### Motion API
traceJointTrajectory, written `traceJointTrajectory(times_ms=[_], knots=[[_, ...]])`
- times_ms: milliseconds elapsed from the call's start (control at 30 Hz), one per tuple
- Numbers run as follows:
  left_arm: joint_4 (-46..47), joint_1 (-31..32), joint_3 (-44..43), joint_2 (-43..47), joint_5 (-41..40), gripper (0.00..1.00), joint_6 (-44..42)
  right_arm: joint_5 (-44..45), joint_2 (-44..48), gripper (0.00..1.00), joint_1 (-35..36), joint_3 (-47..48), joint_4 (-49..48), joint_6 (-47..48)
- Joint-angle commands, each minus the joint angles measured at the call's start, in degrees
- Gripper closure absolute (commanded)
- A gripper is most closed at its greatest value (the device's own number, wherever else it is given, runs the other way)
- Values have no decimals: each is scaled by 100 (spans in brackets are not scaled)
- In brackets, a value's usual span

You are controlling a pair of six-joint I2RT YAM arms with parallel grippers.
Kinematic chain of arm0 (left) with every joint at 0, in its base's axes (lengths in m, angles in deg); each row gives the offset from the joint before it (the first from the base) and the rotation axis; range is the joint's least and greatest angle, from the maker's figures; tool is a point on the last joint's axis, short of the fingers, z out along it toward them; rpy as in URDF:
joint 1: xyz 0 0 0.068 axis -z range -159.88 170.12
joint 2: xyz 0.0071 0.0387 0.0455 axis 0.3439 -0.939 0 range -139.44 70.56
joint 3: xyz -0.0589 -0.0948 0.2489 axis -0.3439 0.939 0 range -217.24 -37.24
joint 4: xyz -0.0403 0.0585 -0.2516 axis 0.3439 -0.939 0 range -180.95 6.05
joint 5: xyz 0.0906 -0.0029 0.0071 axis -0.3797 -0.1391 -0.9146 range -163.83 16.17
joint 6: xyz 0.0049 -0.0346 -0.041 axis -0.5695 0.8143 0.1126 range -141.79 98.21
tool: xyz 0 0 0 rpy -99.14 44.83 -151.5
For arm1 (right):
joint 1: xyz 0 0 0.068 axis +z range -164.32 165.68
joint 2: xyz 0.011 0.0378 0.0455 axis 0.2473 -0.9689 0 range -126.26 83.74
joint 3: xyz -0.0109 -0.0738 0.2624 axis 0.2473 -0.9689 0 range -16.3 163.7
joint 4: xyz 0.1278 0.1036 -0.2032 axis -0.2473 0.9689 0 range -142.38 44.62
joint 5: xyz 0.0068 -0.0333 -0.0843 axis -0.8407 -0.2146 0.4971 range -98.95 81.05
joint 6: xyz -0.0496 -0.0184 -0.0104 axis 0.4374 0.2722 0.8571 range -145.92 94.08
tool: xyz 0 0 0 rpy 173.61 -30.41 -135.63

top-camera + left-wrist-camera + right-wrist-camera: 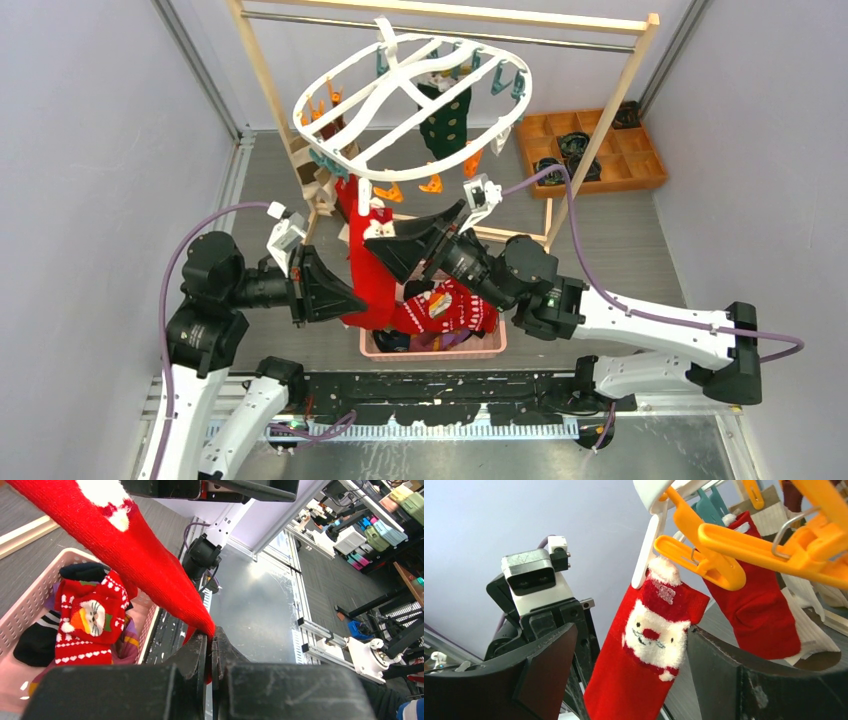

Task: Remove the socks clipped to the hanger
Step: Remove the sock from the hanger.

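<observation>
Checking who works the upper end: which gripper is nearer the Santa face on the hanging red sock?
Right. The right gripper straddles the Santa face, jaws open either side; the left gripper is shut on the toe of the red sock, lower down.

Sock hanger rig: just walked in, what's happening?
The left gripper has its jaws shut on the toe of a red Santa sock, holding it stretched below the white hanger. The right gripper is open, jaws either side of that sock's cuff, up by the orange clips. The sock is not yet off. Several socks already lie in the pink basket; a green dotted sock and a second red sock remain clipped.
</observation>
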Motion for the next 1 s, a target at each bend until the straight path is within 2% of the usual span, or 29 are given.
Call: traceJointTrajectory(times_ms=[0,400,567,800,967], knots=[[-100,31,-318,41,151,100,-110,-296,-249,14,-91,414,-423,-221],[-95,31,-615,46,283,100,70,-886,-1204,13,-520,1094,-1282,-911],[-114,31,-660,38,264,100,71,-931,-1516,16,-634,1334,-1738,-1149],[-196,31,-682,29,151,100,-76,-540,-1522,31,-667,1134,-2401,-1323],[-391,31,-652,25,26,100,-375,-256,-1499,49,-692,911,-2779,-1445]])
